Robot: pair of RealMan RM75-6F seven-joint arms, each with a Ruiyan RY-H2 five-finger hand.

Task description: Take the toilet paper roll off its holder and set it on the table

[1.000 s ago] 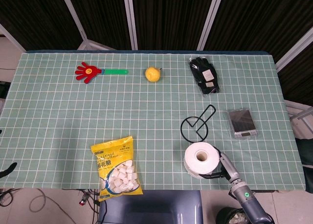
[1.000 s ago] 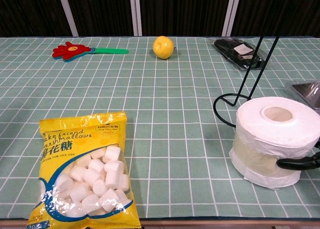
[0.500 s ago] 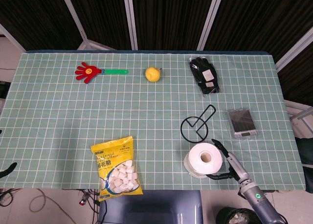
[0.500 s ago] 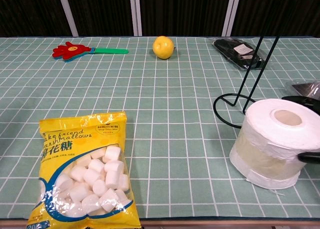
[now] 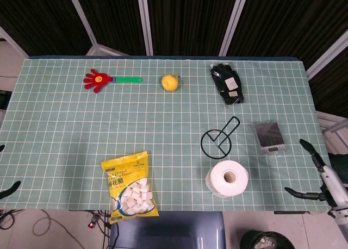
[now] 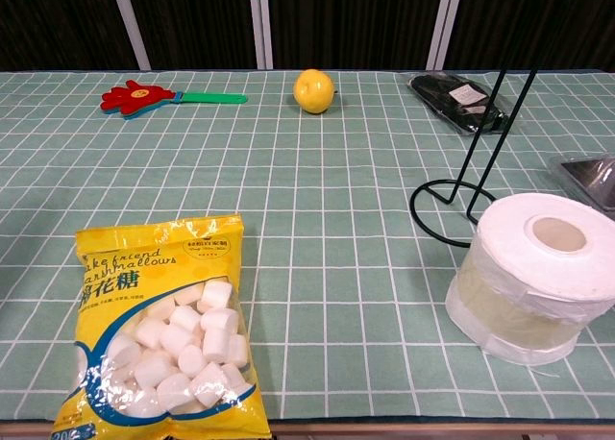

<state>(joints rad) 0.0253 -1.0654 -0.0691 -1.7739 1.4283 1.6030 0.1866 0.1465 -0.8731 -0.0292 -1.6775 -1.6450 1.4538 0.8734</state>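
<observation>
Dark curtain panels back the green checked surface (image 5: 65,129). Toilet paper roll (image 5: 227,178), a soft white cylinder on end, leans slightly near the front edge, just beside the thin black wire holder (image 5: 218,138). Right hand (image 5: 318,175) hangs well apart, fingers spread, empty. Risk: a nudge tips it off.

Right hand (image 5: 321,175) sits way out at 4 o'clock, fingers spread and holding nothing. Only a left fingertip shows at 8 o'clock.
</observation>
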